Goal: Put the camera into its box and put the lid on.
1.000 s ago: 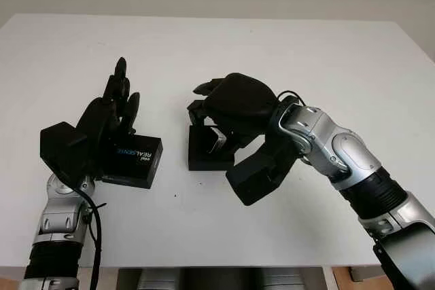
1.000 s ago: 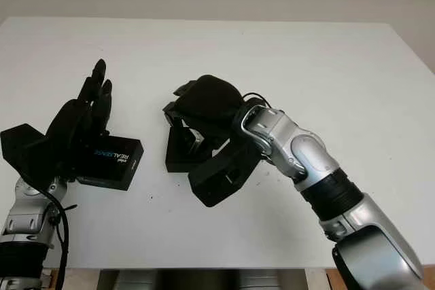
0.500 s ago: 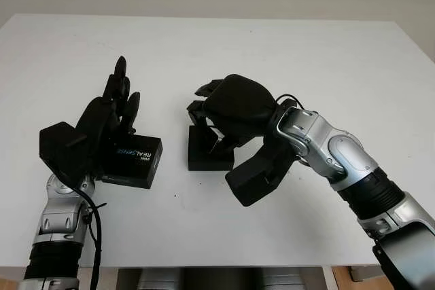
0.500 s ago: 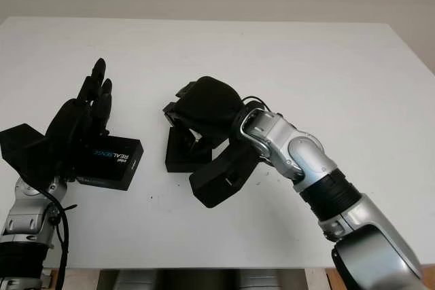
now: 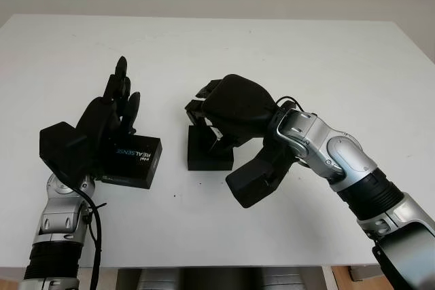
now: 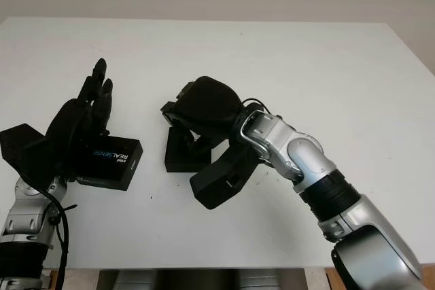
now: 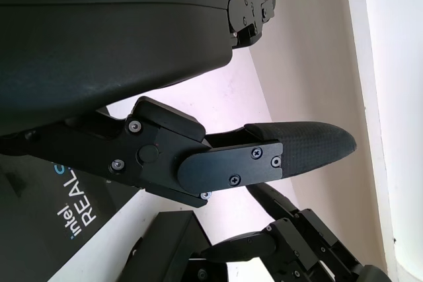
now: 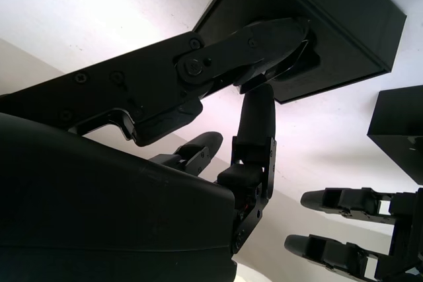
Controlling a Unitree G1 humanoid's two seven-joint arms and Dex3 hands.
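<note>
Head views: white table point(image 5: 285, 52), two black pieces on it, well apart with bare table between them.

- Lid point(image 5: 136, 159), printed "intel REALSENSE", lies left of centre in the frame.
- Left hand point(image 5: 109, 117) is over the lid's left end, released, holding nothing, pointing toward the top of the frame. Can't tell from here whether the palm touches the lid.
- Box point(image 5: 209, 156) sits at frame centre, open side up, square to the table.
- Right hand point(image 5: 234, 106) is directly above the box and hides most of its top. Can't tell whether it is clenched on anything.
- Camera: can't locate it. Whatever is in the box or under that hand is covered.

What the wrist views add:

- The right wrist view looks under the hand, which the head views cannot do. It shows the box point(image 8: 330, 37) from above and close up, with the right hand reaching down onto its upper face. The contact spot is dark, so I still can't read a grip or a camera there.
- The same view catches a corner of the lid point(image 8: 403, 130) and the left hand's fingers point(image 8: 344, 199) past it.
- The left wrist view shows one left finger point(image 7: 297, 150) straight out over bare table, nothing in it.
- It also shows the "intel REAL" print on the lid point(image 7: 73, 209) just beside the palm, with the box point(image 7: 165, 249) and right hand point(image 7: 297, 249) beyond.
</note>
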